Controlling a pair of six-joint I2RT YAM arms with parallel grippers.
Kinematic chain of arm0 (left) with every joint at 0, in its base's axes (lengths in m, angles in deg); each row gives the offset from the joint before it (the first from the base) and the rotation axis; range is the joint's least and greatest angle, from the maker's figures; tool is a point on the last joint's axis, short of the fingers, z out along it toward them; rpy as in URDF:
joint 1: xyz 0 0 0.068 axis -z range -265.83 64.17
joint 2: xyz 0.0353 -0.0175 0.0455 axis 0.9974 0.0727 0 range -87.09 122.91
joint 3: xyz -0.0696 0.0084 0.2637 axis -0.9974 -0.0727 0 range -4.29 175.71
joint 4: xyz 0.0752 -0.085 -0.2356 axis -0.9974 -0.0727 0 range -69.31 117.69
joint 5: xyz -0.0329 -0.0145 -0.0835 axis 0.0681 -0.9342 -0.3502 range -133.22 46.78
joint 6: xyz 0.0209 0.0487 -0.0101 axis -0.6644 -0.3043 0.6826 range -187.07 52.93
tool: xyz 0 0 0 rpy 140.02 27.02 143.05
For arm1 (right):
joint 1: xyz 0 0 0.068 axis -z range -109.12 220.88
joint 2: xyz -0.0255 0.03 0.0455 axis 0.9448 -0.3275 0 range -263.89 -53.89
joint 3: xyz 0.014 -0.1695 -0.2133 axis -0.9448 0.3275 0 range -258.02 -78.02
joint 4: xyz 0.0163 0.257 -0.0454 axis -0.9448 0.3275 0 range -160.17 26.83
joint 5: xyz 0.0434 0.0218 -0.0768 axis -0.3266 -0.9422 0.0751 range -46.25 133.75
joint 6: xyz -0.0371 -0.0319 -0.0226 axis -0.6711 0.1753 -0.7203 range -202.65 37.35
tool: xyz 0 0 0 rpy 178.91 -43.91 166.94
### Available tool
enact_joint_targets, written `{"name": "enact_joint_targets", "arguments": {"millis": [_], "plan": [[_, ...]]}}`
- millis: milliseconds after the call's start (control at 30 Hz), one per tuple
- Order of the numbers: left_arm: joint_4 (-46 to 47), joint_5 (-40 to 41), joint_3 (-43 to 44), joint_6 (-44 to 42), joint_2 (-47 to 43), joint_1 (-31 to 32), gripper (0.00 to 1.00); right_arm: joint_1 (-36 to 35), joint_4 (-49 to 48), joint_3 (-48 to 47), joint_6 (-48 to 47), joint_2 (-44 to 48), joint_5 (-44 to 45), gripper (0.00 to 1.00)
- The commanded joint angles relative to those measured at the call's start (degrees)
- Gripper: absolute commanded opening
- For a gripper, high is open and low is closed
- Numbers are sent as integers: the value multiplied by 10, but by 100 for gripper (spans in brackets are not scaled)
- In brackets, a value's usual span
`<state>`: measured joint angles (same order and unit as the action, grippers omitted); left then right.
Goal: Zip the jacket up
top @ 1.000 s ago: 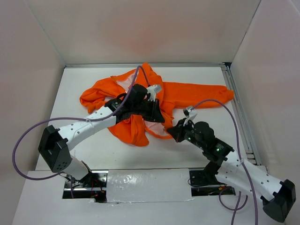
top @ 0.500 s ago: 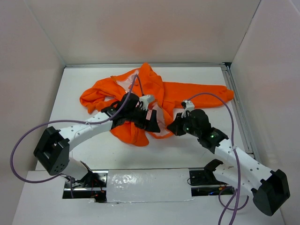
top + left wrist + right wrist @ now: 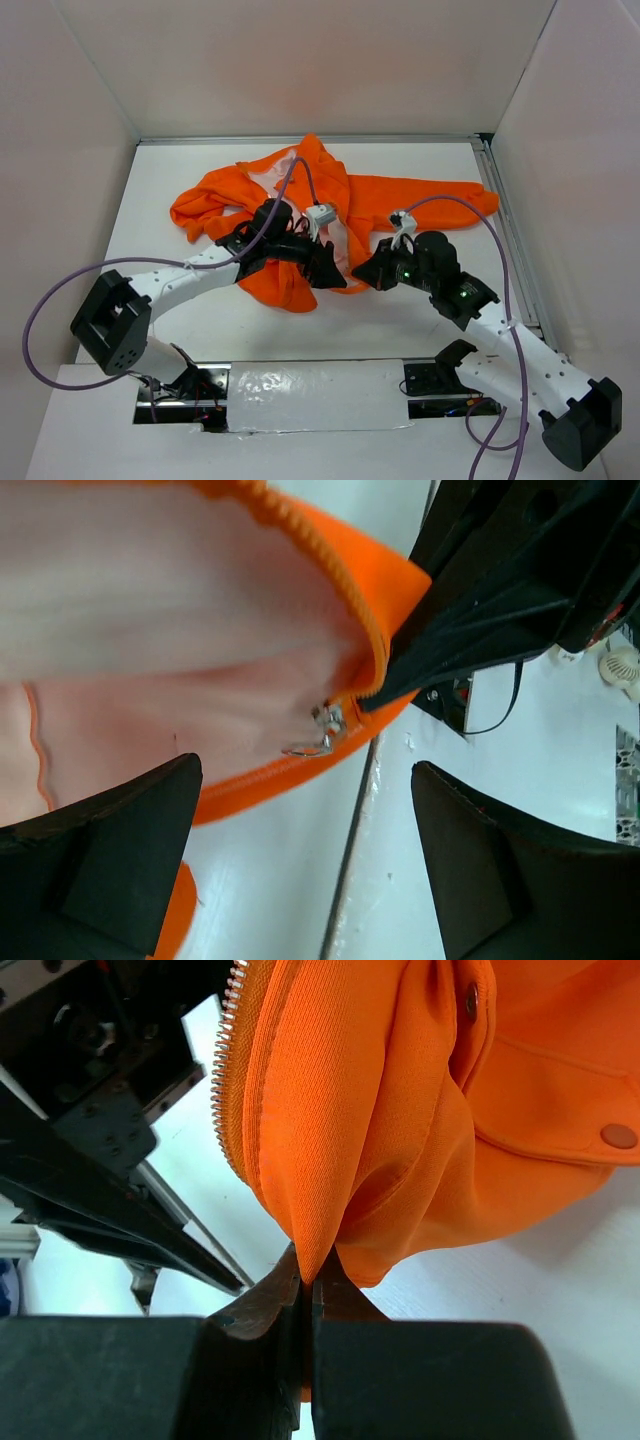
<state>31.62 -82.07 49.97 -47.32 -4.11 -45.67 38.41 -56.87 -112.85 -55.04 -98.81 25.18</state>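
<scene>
The orange jacket point(image 3: 410, 205) lies crumpled at the middle back of the table, its pale lining point(image 3: 150, 630) turned up. My left gripper point(image 3: 333, 272) hovers open over the jacket's lower front edge, nothing between its fingers point(image 3: 100, 860). In the left wrist view the silver zipper slider point(image 3: 322, 732) sits at the bottom of the orange zipper tape, just beyond the fingertips. My right gripper point(image 3: 366, 272) is shut on a fold of the jacket's point(image 3: 380, 1110) bottom corner, right next to the slider. The zipper teeth point(image 3: 228, 1060) run up the fabric's left edge.
White walls close in the table on three sides. A metal rail point(image 3: 510, 240) runs along the right edge. Purple cables point(image 3: 60, 290) loop off both arms. The left arm's black wrist point(image 3: 90, 1110) is close to the right gripper.
My left gripper has opened wide and shifted slightly toward me, down to the jacket's lower edge. The right gripper, still pinching the fabric, has risen a little.
</scene>
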Motion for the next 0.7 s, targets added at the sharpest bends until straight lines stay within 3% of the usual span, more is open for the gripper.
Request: {"name": "enact_joint_targets", "arguments": {"millis": [0, 200, 300, 400, 433, 500, 667], "plan": [[76, -61, 21, -66, 25, -2, 97, 2, -8, -36, 1, 0, -38, 0], [115, -111, 24, -102, 58, -2, 87, 6, -1, -52, -8, -3, -41, 0], [126, -143, 25, -104, 69, 4, 67, 7, -3, -55, -6, -8, -38, 0], [135, -147, 16, -106, 63, 14, 33, 11, -9, -55, 2, -16, -27, 0], [137, -136, 9, -105, 61, 18, 14, 10, -13, -56, 3, -17, -22, 0], [132, -132, 3, -98, 55, 23, 0, 9, -23, -60, 12, -17, 4, 0], [132, -108, -36, -59, 25, 30, 0, 9, -70, -54, 36, 4, 64, 0]]}}
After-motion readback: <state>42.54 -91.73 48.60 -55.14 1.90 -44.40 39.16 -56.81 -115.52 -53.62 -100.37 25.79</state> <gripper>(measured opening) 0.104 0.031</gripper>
